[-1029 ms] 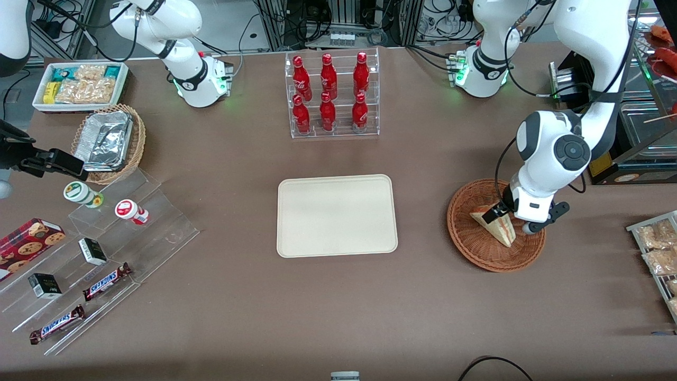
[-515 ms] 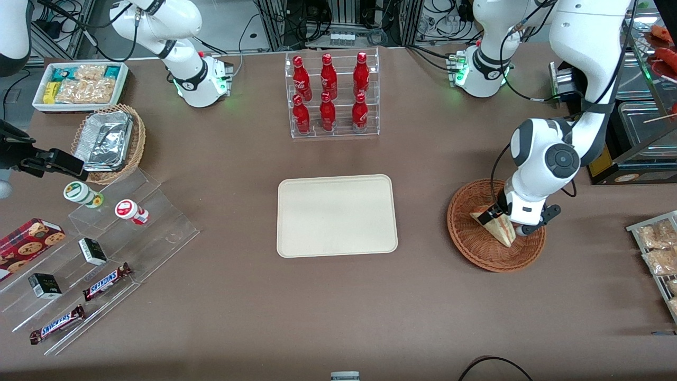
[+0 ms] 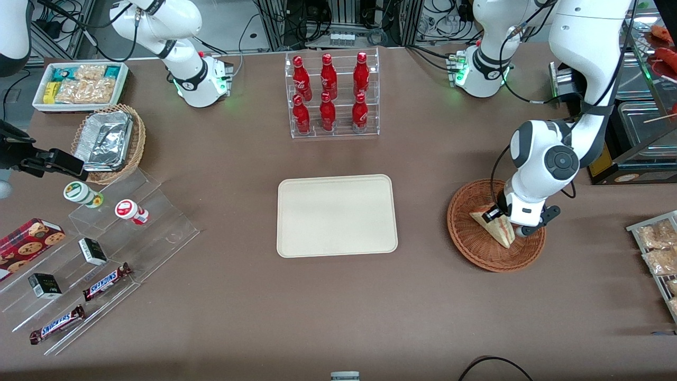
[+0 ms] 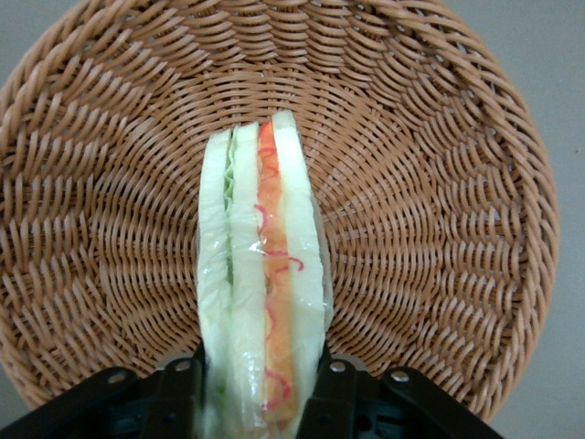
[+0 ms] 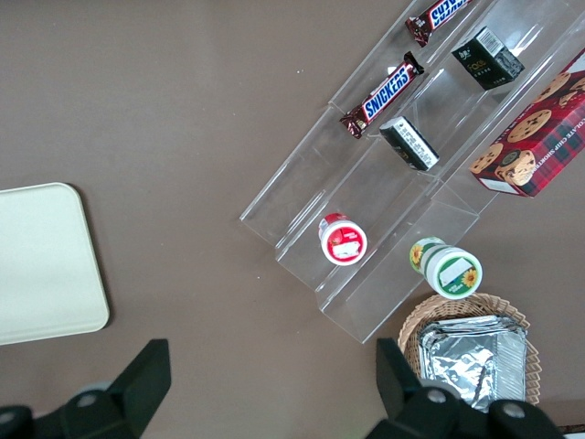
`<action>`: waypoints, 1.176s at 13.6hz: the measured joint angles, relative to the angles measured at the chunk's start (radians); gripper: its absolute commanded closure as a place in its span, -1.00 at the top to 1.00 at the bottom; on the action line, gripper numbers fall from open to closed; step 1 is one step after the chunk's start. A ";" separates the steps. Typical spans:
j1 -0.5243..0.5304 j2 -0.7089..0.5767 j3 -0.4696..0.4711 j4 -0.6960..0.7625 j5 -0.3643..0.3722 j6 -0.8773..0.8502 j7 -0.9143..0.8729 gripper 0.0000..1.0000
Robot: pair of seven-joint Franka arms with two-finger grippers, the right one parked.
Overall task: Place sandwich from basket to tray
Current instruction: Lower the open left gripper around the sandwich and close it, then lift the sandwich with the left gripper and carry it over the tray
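The sandwich [image 3: 500, 230], a clear-wrapped wedge of white bread with orange and green filling, stands on edge in the round reddish-brown wicker basket [image 3: 476, 248] toward the working arm's end of the table. My gripper [image 3: 506, 223] reaches down into the basket and is shut on the sandwich's thick end. In the left wrist view the sandwich [image 4: 260, 274] runs out from between the black fingers [image 4: 334, 393], which press on both of its bread faces, over the basket [image 4: 439, 183] weave. The cream tray [image 3: 336, 216] lies bare at mid-table, beside the basket.
A clear rack of red bottles [image 3: 332, 95] stands farther from the camera than the tray. Snack packets [image 3: 658, 248] lie at the working arm's table end. Acrylic steps with candy bars [image 3: 100, 248], a tan basket with foil container [image 3: 108, 140] and a white snack box [image 3: 79, 84] sit at the parked arm's end.
The wrist came down into the basket over the sandwich's thick end during the first half second. Since then it has barely moved, and the sandwich still rests in the basket.
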 measured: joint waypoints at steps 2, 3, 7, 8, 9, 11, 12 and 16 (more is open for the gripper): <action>0.000 -0.039 0.000 0.035 0.005 -0.102 0.000 -0.83; 0.000 -0.066 -0.001 0.064 0.012 -0.173 0.001 -0.83; -0.046 -0.142 -0.037 0.235 0.023 -0.431 0.001 -0.83; -0.079 -0.141 -0.045 0.276 0.023 -0.461 0.000 -0.83; -0.119 -0.132 -0.050 0.307 0.023 -0.474 -0.001 -0.83; -0.212 -0.091 -0.054 0.359 0.023 -0.475 -0.011 -0.83; -0.258 -0.059 -0.055 0.392 0.023 -0.475 -0.016 -0.83; -0.397 0.082 -0.057 0.540 0.023 -0.472 -0.047 -0.83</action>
